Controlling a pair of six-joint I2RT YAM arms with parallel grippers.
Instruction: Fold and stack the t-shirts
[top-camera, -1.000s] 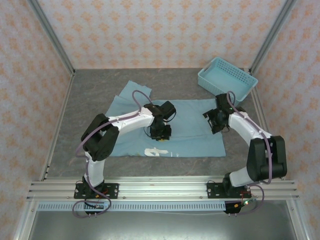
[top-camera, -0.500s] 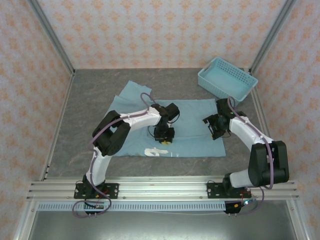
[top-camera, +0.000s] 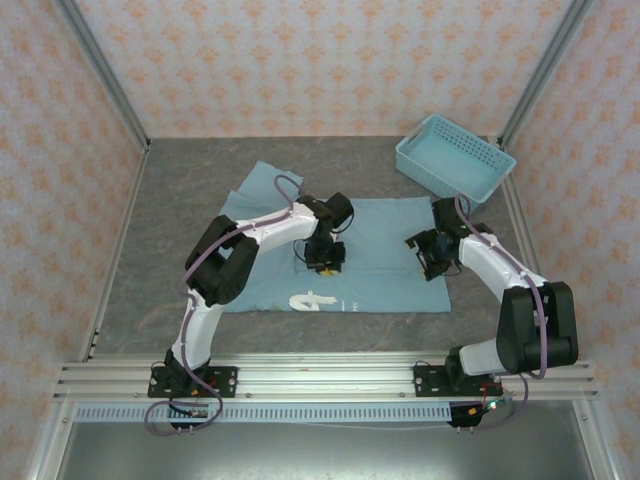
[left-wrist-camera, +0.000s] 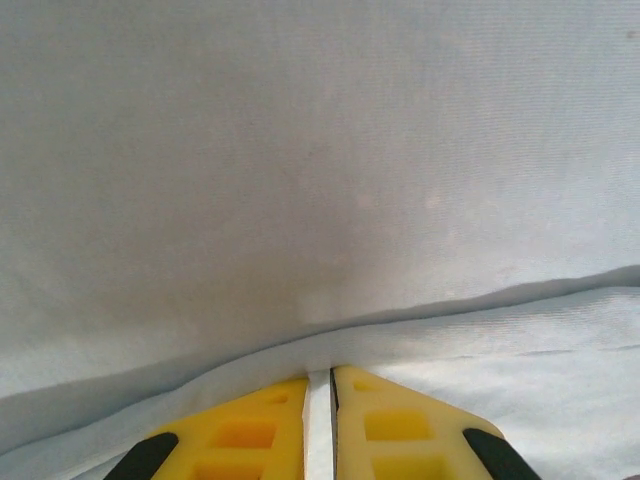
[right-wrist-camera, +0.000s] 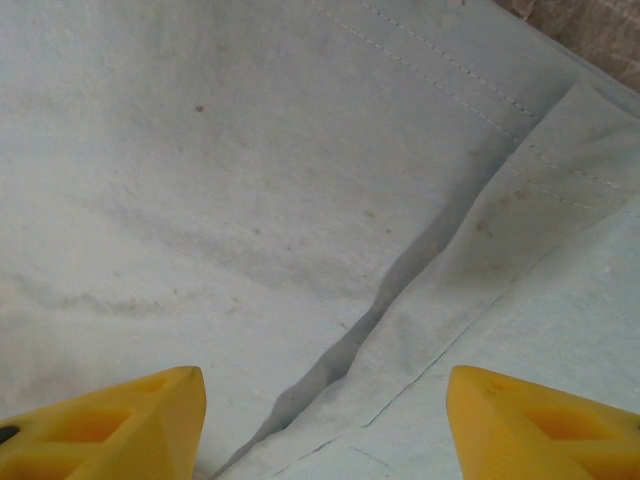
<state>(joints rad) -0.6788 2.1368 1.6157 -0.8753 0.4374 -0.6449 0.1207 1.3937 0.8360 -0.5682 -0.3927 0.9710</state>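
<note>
The light teal-blue t-shirt lies spread on the grey table, with white lettering showing near its front edge. My left gripper is down on the shirt's middle. In the left wrist view the left gripper is shut on a thin raised fold of the t-shirt, and a strip of cloth shows between the yellow fingers. My right gripper hovers over the shirt's right part. In the right wrist view the right gripper is open over a layered hem edge of the t-shirt, with nothing between the fingers.
A light-blue plastic lattice basket stands at the back right corner. Bare grey table lies left of and behind the shirt. Patterned walls and metal posts enclose the table on three sides.
My left gripper has shifted a little toward the back with the pinched cloth, and its elbow has swung right. The white lettering at the front edge now lies flatter. The right arm has hardly moved.
</note>
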